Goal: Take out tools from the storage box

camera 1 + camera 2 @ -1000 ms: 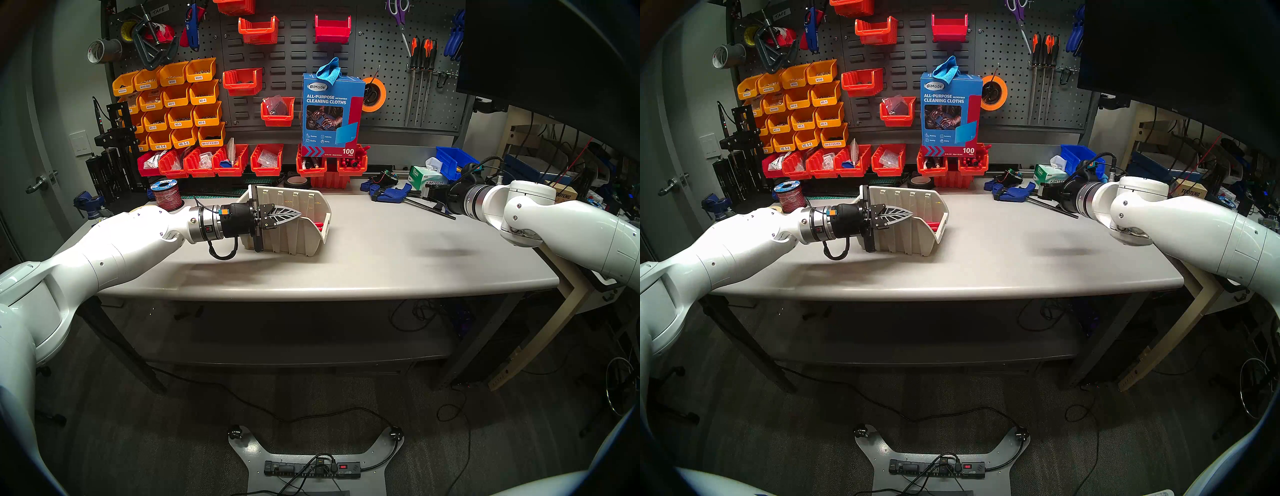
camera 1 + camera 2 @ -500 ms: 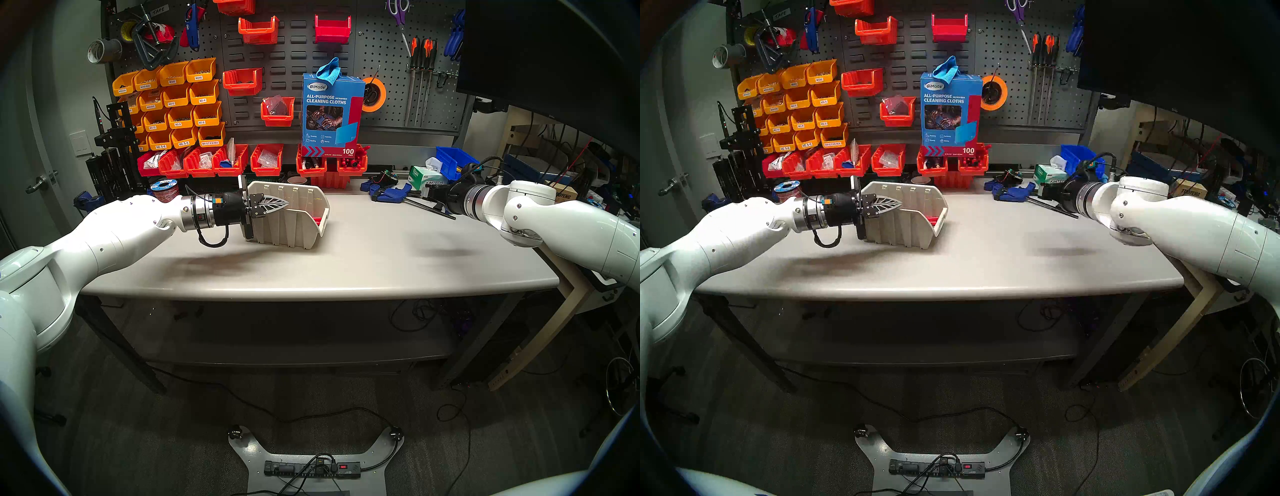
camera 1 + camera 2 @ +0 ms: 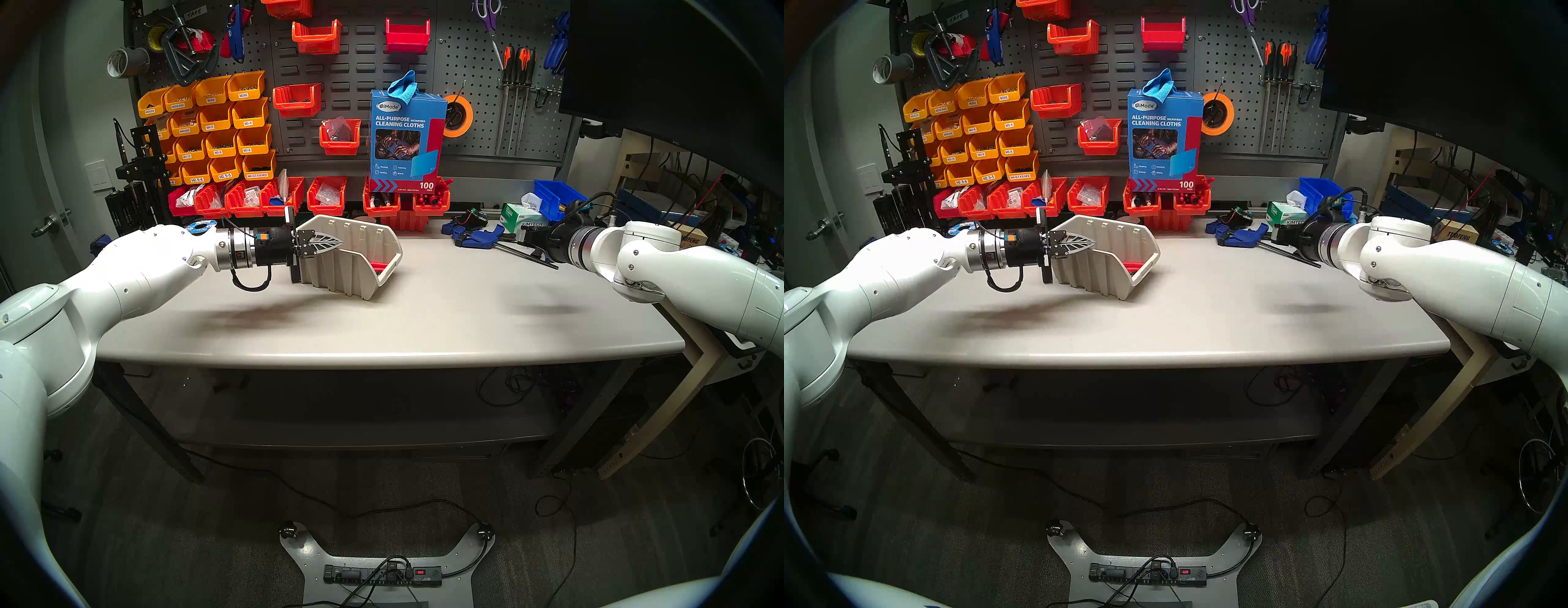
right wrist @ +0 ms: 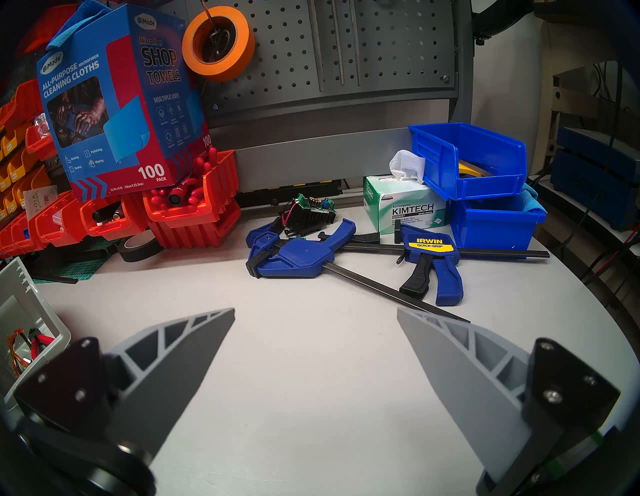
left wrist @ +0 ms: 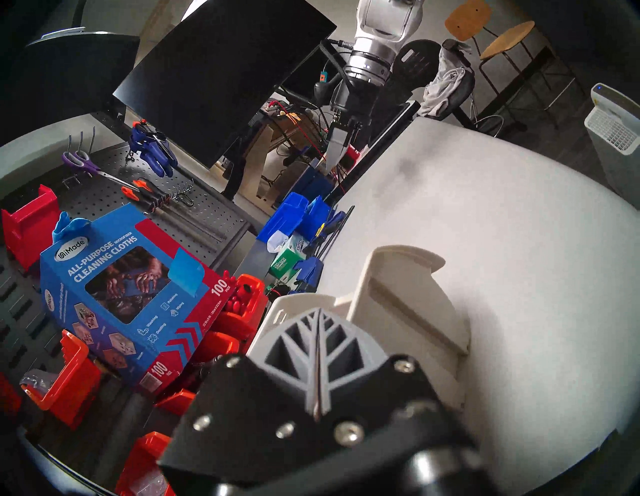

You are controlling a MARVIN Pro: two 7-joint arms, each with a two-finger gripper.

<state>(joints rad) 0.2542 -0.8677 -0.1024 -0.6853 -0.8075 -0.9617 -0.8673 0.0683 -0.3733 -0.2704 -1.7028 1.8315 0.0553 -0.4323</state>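
Two arms in view; I have the left gripper (image 3: 324,245) clamped tight on the back wall of the storage box (image 3: 356,271), one finger inside the wall and one outside, fingers pressed together with the plastic pinched between them. From the head view the box hangs tilted off the table (image 3: 424,322), back end raised at the gripper, low front lip pointing down and toward the right arm, only its front underside near the tabletop; contact there I cannot tell. Inside, at the low front end, lie the red-handled pliers (image 4: 41,341) and, just beside them, the safety glasses (image 4: 15,350), both well away from the closed fingers. My right gripper (image 4: 315,346) hovers over bare table with its jaws spread wide, holding nothing. Blue bar clamps (image 4: 346,256) lie beyond it.
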